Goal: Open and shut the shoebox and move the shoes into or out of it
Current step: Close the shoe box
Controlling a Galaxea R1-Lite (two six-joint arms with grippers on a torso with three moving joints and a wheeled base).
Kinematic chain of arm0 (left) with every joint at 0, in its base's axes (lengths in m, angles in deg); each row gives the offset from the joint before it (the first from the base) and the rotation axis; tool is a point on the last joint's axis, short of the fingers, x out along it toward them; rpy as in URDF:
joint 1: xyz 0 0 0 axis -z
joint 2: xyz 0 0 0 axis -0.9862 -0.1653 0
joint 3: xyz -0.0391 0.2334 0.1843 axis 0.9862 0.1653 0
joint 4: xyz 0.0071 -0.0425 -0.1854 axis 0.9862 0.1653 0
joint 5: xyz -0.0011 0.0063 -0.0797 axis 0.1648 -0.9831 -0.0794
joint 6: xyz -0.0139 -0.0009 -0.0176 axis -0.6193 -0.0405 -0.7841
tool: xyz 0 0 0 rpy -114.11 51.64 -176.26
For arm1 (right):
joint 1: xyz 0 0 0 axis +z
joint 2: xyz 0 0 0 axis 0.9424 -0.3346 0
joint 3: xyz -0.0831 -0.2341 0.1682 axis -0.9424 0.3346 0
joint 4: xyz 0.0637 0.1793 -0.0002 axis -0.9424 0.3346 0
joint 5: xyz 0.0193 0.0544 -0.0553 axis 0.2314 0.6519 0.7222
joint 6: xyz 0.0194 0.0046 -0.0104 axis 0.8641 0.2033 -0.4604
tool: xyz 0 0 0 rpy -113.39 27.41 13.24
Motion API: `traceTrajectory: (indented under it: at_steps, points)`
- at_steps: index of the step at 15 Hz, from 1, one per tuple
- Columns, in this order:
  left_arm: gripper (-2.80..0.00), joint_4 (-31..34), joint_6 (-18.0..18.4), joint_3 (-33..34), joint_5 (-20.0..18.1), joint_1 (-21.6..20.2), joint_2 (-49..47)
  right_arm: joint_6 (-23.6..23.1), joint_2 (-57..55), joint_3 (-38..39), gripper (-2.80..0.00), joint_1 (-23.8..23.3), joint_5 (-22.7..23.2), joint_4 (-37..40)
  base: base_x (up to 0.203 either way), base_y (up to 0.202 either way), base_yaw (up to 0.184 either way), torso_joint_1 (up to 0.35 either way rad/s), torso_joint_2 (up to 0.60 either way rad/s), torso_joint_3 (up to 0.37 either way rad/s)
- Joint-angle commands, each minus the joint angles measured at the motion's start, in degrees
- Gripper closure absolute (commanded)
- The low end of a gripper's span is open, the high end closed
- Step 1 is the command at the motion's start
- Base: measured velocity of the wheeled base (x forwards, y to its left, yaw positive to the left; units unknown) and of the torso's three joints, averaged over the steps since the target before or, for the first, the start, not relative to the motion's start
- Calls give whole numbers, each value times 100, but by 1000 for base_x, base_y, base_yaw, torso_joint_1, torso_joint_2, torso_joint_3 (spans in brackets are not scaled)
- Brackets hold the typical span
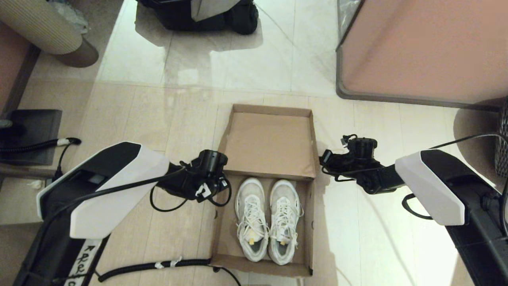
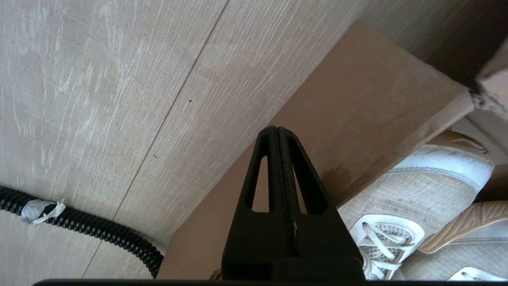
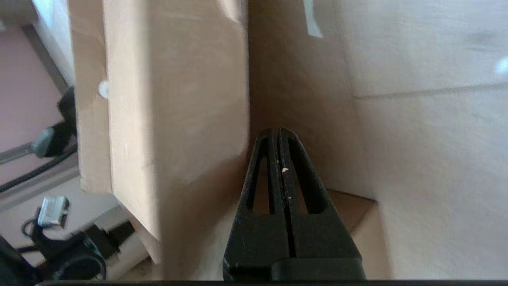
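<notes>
While the shoebox [image 1: 266,186] lies open on the pale tiled floor [image 1: 166,103] at the centre of the head view, its lid [image 1: 270,143] stands up at the 12 o'clock side, and the two shoes [image 1: 266,220] sit side by side in the tray, toes toward the lid and heels toward 6 o'clock. Both are white with white laces, and a small yellow mark shows inside each. At about 9 o'clock from the box the left gripper [image 2: 276,133] hangs just outside the box's left wall; its fingers are pressed flat together and hold nothing, and its wrist view shows that cardboard wall with a shoe beyond it. At about 3 o'clock the right gripper [image 3: 278,133] is close beside the right edge of the lid, its fingers likewise fully closed and empty, with brown cardboard filling its wrist view. A black corrugated cable [image 1: 154,267] runs over the floor toward the box's near left corner. A pink panel [image 1: 424,47] stands at 1 o'clock.
</notes>
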Motion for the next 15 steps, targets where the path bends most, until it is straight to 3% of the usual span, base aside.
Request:
traceTrajectory:
  at_steps: [1, 7, 15]
  points:
    - [0, -9, -28, 0, 10, 12, -13, 251, -250, -491, 0, 73, -4, 16, 0, 0, 0, 0, 0, 0]
    - [0, -18, -37, 9, 10, 21, -48, 1429, -348, -1005, 0, 55, 2, 192, 0, 0, 0, 0, 0, 0]
    - [0, -18, -28, -9, -16, 50, -92, 1648, -210, -1014, 0, -24, 574, 116, 0, 0, 0, 0, 0, 0]
